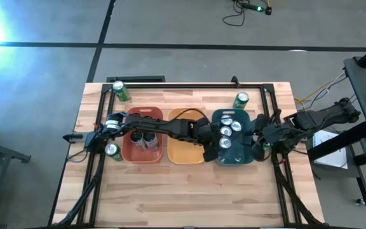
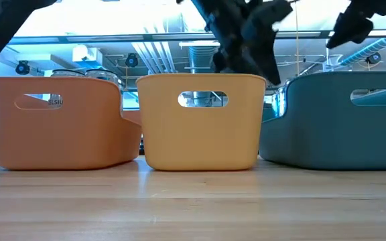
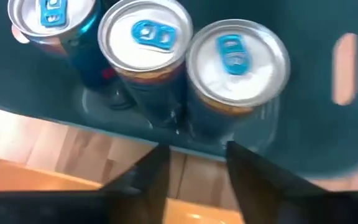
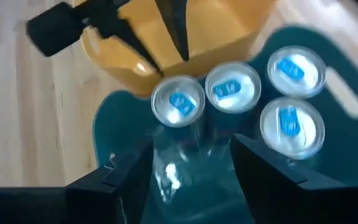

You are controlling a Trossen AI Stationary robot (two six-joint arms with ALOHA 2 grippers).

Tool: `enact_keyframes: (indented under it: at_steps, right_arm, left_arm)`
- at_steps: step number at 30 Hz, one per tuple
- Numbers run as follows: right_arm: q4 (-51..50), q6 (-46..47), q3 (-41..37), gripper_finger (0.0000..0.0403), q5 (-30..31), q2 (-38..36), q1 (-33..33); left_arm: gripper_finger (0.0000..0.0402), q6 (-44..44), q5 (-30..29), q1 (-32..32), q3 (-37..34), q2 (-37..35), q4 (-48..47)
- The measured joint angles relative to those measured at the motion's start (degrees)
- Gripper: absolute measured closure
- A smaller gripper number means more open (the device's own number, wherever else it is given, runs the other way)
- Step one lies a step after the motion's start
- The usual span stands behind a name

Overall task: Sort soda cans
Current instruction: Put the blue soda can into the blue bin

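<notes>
Red bin (image 1: pixel 134 151) left of the yellow bin (image 1: pixel 184 154) holds your dark cans (image 1: pixel 144 139). Your left gripper (image 1: pixel 210 151) hangs spread and empty by the yellow bin's right edge. Right of it, the teal bin (image 1: pixel 244 158) holds blue-tab cans (image 1: pixel 227 130); your right gripper (image 1: pixel 257 144) is spread there

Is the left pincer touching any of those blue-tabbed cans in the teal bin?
Apart. In the left wrist view the open left pincer hangs outside the teal bin, short of the cans.
</notes>
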Motion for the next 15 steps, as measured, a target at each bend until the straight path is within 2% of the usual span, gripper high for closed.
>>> enact_keyframes:
  at_steps: [6, 15]
  right_arm:
    - [-0.84, 3.80, 0.13, 0.0211, -4.40, 0.01, 0.00]
    - [-0.75, 6.07, 0.11, 0.0225, -4.51, 0.06, 0.00]
  left_arm:
    - [0.0386, 2.42, 4.96, 1.23, 0.13, 2.65, 2.48]
    - [0.0399, 4.53, 7.54, 1.47, 3.20, 7.35, 3.19]
